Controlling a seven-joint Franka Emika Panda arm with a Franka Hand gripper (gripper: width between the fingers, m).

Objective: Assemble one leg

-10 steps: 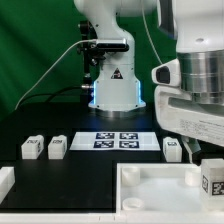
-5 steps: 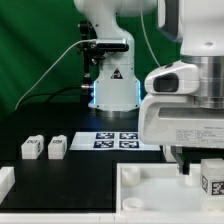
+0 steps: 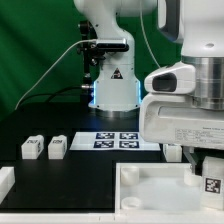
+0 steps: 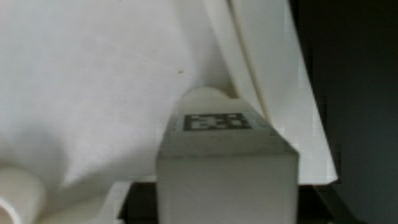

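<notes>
A leg [image 3: 211,184], a small white block with a black-and-white tag, stands at the exterior view's right corner of the large white tray-like piece [image 3: 150,178]. My gripper [image 3: 207,168] is right above it and closing on it. In the wrist view the leg [image 4: 222,150] fills the gap between the jaws, tag side up, against the tray's raised rim [image 4: 267,70]. My gripper [image 4: 222,208] itself is mostly hidden behind the leg. Two more legs [image 3: 32,148] [image 3: 57,147] lie on the black table at the left, and another leg [image 3: 172,150] lies behind my hand.
The marker board [image 3: 120,140] lies flat in front of the robot base [image 3: 112,85]. A white part [image 3: 5,181] sits at the exterior view's left edge. My large white hand housing [image 3: 175,110] covers the right side of the scene.
My hand has turned and swung to the exterior view's left over the leg and sunk slightly. The leg stays at the tray's corner.
</notes>
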